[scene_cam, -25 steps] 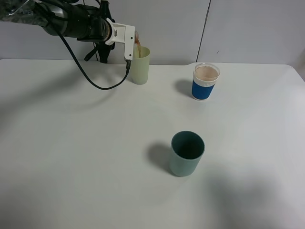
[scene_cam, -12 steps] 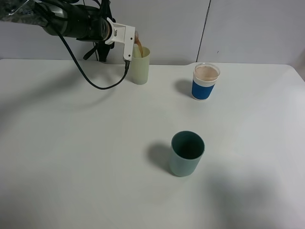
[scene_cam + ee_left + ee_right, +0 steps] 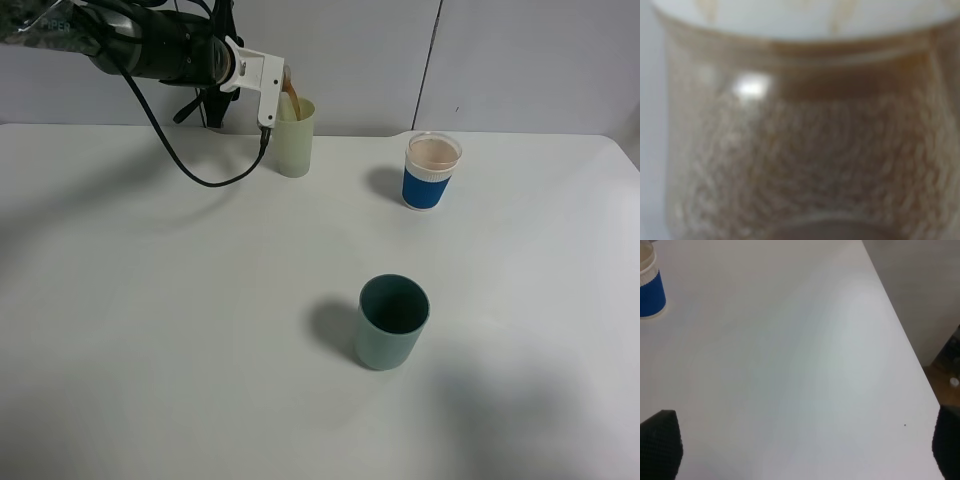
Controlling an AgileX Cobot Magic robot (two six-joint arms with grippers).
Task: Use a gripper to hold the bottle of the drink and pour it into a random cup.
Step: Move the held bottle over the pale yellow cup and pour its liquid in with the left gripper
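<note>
Your left gripper (image 3: pixel 282 88) is at the back of the surface (image 3: pixel 150 330), left of centre. Its jaws are clamped tight on the bottle (image 3: pixel 290 92), which is tipped mouth-down over the rim of the cup (image 3: pixel 295 140), the pale yellow-green tumbler at the far edge. From the high view you cannot tell whether the neck touches the rim or hangs just above it. In the left wrist view the bottle (image 3: pixel 805 150) fills the frame, blurred, with frothy brown drink against its clear wall. This looks like the pour itself, so deepen the tilt slowly and aim the mouth inside the rim, not over its edge. Avoid leaning on the tumbler, since it is tall and slim and would likely tip under a sideways push. Do not squeeze harder either, as a thin plastic body may buckle and spurt. Roll the bottle back upright before you draw it away, so no drip lands on the surface. Your right gripper (image 3: pixel 800 450) is out of the high view, with its jaws wide and nothing between them. Its 2 dark pads (image 3: pixel 660 445) stand well apart above bare surface, far from the blue-sleeved cup (image 3: pixel 432 172), and it is best left there. The dark teal cup (image 3: pixel 392 322) stands near the middle, well clear of the pour. No brand or writing can be read anywhere: the bottle's label is hidden or blurred, and the blue sleeve looks plain.
</note>
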